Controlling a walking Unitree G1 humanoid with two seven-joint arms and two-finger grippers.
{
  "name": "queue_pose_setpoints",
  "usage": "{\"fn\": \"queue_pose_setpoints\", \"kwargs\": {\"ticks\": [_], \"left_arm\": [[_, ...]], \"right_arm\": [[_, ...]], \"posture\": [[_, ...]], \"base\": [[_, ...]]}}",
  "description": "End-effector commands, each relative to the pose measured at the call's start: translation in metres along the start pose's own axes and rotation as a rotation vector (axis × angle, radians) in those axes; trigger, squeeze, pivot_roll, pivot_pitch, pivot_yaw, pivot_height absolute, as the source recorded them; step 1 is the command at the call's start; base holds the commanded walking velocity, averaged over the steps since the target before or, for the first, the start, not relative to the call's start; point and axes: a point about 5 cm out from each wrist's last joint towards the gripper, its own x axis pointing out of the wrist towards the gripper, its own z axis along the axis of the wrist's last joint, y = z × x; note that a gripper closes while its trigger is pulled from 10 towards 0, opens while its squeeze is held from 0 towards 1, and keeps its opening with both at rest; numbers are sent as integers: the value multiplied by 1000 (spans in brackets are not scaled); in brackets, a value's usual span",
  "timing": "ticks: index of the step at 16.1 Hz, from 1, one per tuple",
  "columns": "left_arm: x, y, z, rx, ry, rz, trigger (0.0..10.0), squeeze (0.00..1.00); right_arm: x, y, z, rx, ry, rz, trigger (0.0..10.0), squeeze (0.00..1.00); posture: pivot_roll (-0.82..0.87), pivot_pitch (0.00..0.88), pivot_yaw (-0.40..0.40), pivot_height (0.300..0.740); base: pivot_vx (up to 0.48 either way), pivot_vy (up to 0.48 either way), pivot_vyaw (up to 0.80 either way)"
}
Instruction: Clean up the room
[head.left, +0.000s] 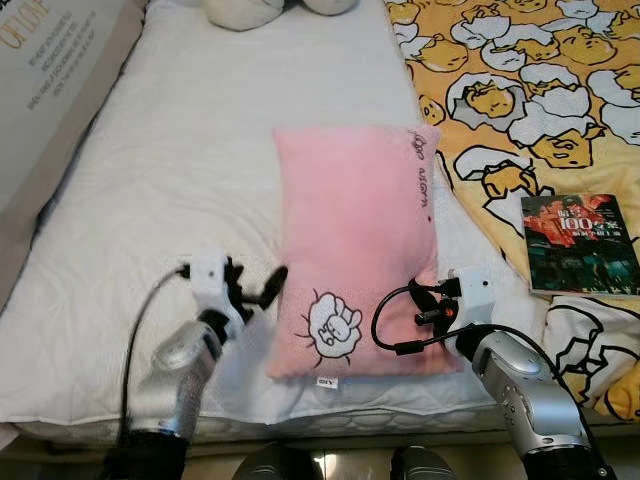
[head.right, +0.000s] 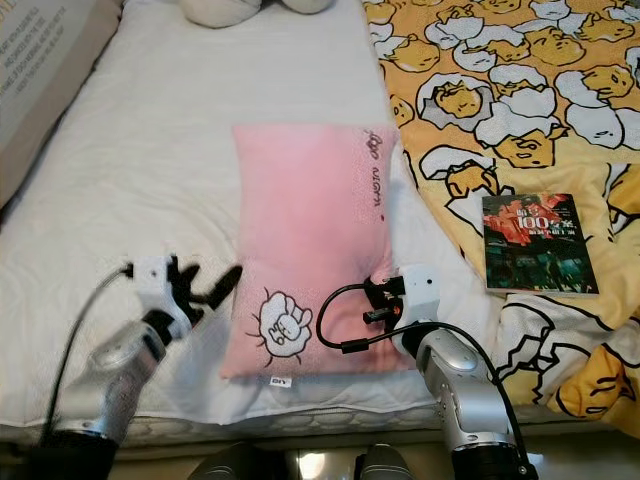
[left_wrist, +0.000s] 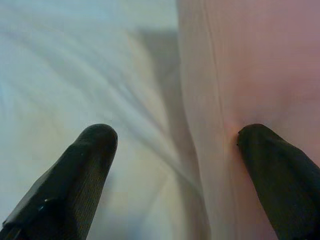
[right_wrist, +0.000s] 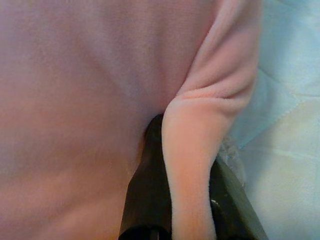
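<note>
Far left you've got a large grey pillow leaning along the edge of the bed, which has a white quilted cover. Your left hand sits low on the bed at the pink pillow's left edge, fingers apart; in the left wrist view one fingertip is over the white cover, the other presses the pillow's side seam. The pink pillow lies flat mid-bed, long side running away from you, a white cartoon printed near its front left corner and a small tag at the front edge. Your right hand is at the pillow's front right corner, clamped on a fold of the pink fabric, as the right wrist view shows. Right of that, a yellow cartoon-print blanket covers the bed, with a dark-cover book lying flat on it. Plush toys sit at the far end.
</note>
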Motion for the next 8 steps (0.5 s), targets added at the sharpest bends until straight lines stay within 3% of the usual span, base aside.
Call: {"fn": "queue_pose_setpoints", "kwargs": {"ticks": [1, 3, 4, 8], "left_arm": [[-1, -4, -11, -15, 38, -21, 10000, 0], [4, -17, -12, -116, 23, -52, 10000, 0], [5, -18, -3, -158, -19, -52, 10000, 0], [3, -5, 21, -86, -133, 7, 10000, 0]], "right_arm": [[0, 3, -11, 15, 61, -3, 0, 0], [-2, 4, -9, 15, 56, -1, 0, 0], [-4, 3, -9, 14, 54, -3, 0, 0], [-7, 2, -13, 20, 66, -13, 0, 0]], "posture": [[-202, 177, 119, 740], [-210, 178, 119, 740], [-210, 178, 119, 740], [-216, 168, 123, 740]], "base": [[0, 0, 0], [0, 0, 0], [0, 0, 0], [0, 0, 0]]}}
